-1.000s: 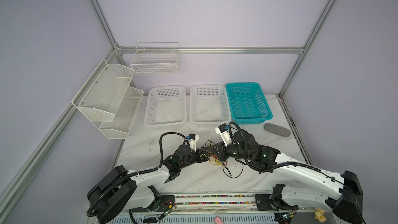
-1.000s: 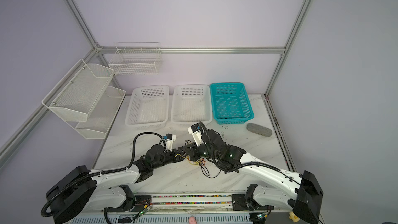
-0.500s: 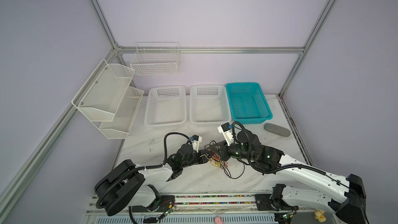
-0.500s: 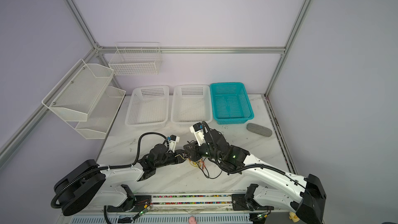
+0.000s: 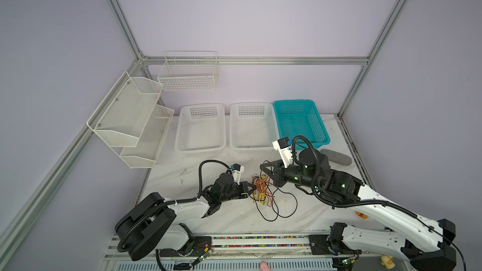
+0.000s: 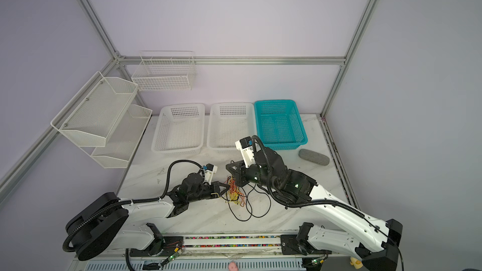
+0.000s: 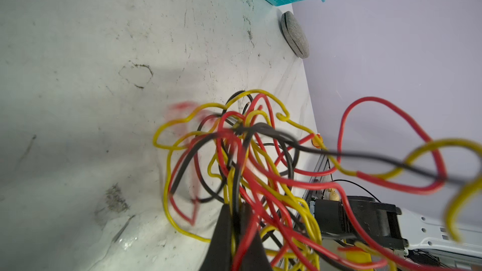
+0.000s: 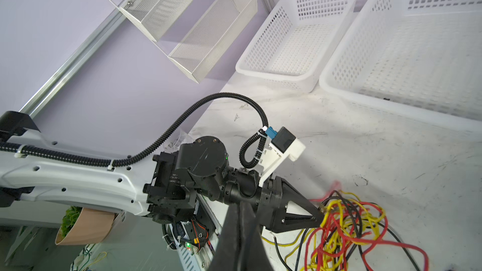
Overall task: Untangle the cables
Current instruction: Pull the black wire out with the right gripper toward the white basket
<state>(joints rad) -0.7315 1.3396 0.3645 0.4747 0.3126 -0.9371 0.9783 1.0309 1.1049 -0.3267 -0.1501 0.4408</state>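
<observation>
Cables [image 5: 262,191] lie tangled on the table [image 5: 208,162], outside the teal basket [image 5: 321,126].

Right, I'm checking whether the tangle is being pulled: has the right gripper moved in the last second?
Yes: in both top views the right gripper now sits nearer the teal basket.
</observation>
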